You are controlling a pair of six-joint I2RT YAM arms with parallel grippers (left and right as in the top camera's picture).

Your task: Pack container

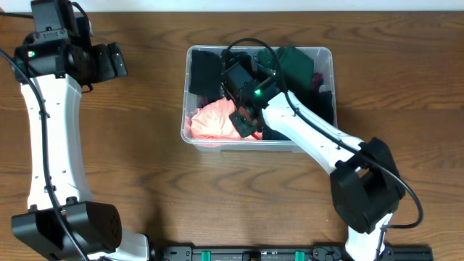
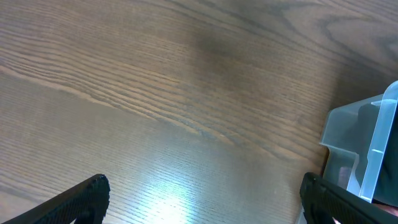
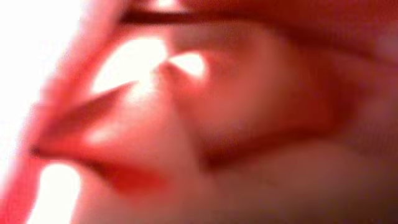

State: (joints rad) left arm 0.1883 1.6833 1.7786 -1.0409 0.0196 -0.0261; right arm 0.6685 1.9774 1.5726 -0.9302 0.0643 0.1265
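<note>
Shows right claw sunk in pink cloth on the near side of the bin; cannot tell whether spread or closed, with only a pink blur right against the lens in the wrist view. Likely trouble from here: snagging the cloth on the fingers and dragging it back out on lifting; pressing too hard toward the near wall and sliding or tipping the light bin; catching the cable looped over the wrist on the rim. Inside the bin, going outward: pink cloth at near left, touching the wall; black cloth behind it at far left; green cloth at far right; more dark fabric down the right side, partly hidden by the arm. Looks close to full. Farther out, left claw spread wide and holding nothing, over bare table, well left of the bin, one bin corner just inside its wrist view.
</note>
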